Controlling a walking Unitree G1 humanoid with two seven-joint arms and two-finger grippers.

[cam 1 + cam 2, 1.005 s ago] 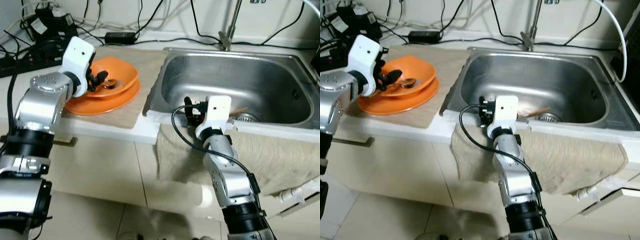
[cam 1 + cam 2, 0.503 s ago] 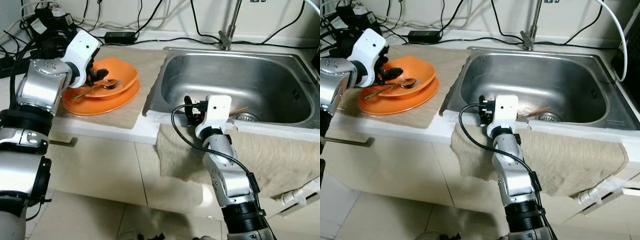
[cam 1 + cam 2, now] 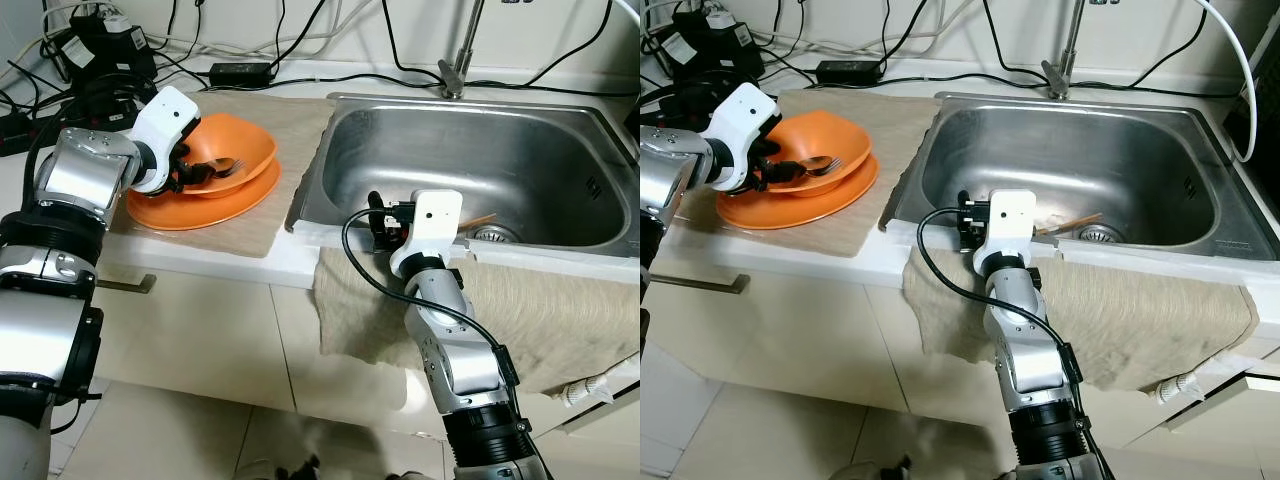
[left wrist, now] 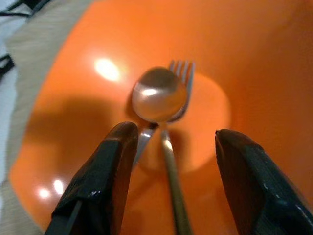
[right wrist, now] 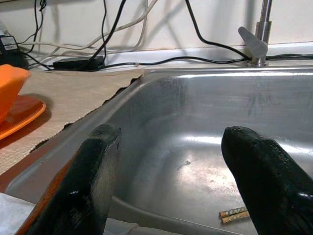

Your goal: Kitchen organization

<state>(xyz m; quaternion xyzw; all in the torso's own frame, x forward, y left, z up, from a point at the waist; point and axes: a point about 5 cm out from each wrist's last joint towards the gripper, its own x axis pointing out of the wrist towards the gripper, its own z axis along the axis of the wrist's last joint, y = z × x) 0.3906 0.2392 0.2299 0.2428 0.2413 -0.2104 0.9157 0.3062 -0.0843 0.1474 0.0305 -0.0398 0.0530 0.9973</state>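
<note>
The robot's left gripper (image 4: 168,161) hovered with its two black fingers (image 4: 105,176) spread wide over a shallow orange plastic bowl (image 3: 232,152), gripping nothing. A metal spoon (image 4: 157,95) and a metal fork (image 4: 172,147) lay crossed in the bowl, directly ahead of the gripper in the gap between its fingers, their handles running back toward the wrist and their heads pointing away. The bowl sat stacked on a flat orange plate (image 3: 200,205) on a beige mat (image 3: 275,215). The right gripper (image 5: 171,171), also spread and empty, rested at the near rim of the stainless steel sink (image 3: 480,170), where a pair of chopsticks (image 5: 234,214) lay near the drain. The left arm was clearly nearer the cutlery; the long axes lined up with its reach.
</note>
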